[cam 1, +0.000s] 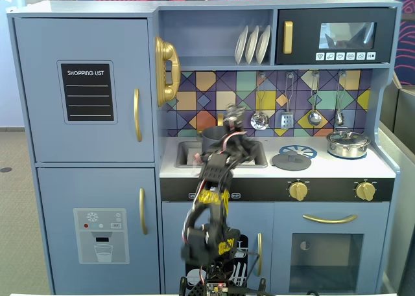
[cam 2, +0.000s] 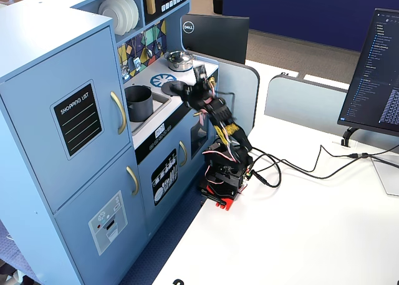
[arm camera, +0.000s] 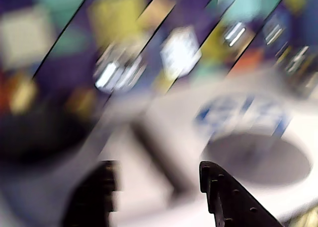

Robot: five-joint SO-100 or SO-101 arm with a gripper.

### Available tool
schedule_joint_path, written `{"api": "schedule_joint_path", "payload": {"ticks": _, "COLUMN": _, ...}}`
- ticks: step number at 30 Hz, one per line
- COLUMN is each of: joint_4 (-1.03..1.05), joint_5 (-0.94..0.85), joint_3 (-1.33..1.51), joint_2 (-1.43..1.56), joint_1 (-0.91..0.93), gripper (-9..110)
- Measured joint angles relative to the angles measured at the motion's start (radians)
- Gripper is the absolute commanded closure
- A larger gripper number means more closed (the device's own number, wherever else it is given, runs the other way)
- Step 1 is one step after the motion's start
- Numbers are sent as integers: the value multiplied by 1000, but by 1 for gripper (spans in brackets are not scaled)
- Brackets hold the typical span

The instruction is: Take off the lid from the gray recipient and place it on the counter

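The gray recipient (cam 1: pixel 213 138) stands uncovered in the inset sink; it also shows in a fixed view (cam 2: pixel 138 103) and as a dark blur in the wrist view (arm camera: pixel 39 132). The lid (cam 1: pixel 291 160) lies flat on the white counter (cam 1: pixel 382 168), overlapping the blue burner ring (cam 1: pixel 303 151). The lid also shows in the wrist view (arm camera: pixel 258 160) and in a fixed view (cam 2: pixel 176 86). My gripper (cam 1: pixel 233 113) hovers above the sink's right side, between pot and lid. In the wrist view the gripper (arm camera: pixel 159 170) is open and empty, and the picture is motion-blurred.
A shiny silver pot (cam 1: pixel 347 144) with its own lid stands at the counter's right end. Utensils (cam 1: pixel 286 118) hang on the tiled back wall above the counter. A shelf with plates (cam 1: pixel 251 45) sits overhead. Cables (cam 2: pixel 293 166) run across the white table.
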Motion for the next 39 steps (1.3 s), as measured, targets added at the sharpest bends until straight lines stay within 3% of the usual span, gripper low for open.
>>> {"api": "schedule_joint_path", "payload": {"ticks": 5, "joint_4": 469, "joint_5": -28, "joint_3": 40, "joint_2": 133, "joint_1": -170, "gripper": 101}}
{"api": "schedule_joint_path", "payload": {"ticks": 9, "joint_4": 626, "joint_5": -37, "joint_3": 196, "joint_2": 161, "joint_1": -267, "gripper": 101}}
{"api": "schedule_joint_path", "payload": {"ticks": 13, "joint_4": 612, "joint_5": 0, "joint_3": 422, "joint_2": 163, "joint_1": -321, "gripper": 101}}
{"api": "schedule_joint_path", "payload": {"ticks": 19, "joint_4": 413, "joint_5": 32, "joint_3": 739, "joint_2": 195, "joint_1": -354, "gripper": 101}}
{"api": "schedule_joint_path", "payload": {"ticks": 26, "joint_4": 218, "joint_5": 81, "joint_3": 891, "joint_2": 179, "joint_1": -390, "gripper": 101}}
{"api": "schedule_joint_path", "payload": {"ticks": 30, "joint_4": 236, "joint_5": 87, "joint_3": 899, "joint_2": 178, "joint_1": -402, "gripper": 101}}
{"api": "schedule_joint_path", "payload": {"ticks": 39, "joint_4": 537, "joint_5": 48, "joint_3": 896, "joint_2": 298, "joint_1": -399, "gripper": 100}}
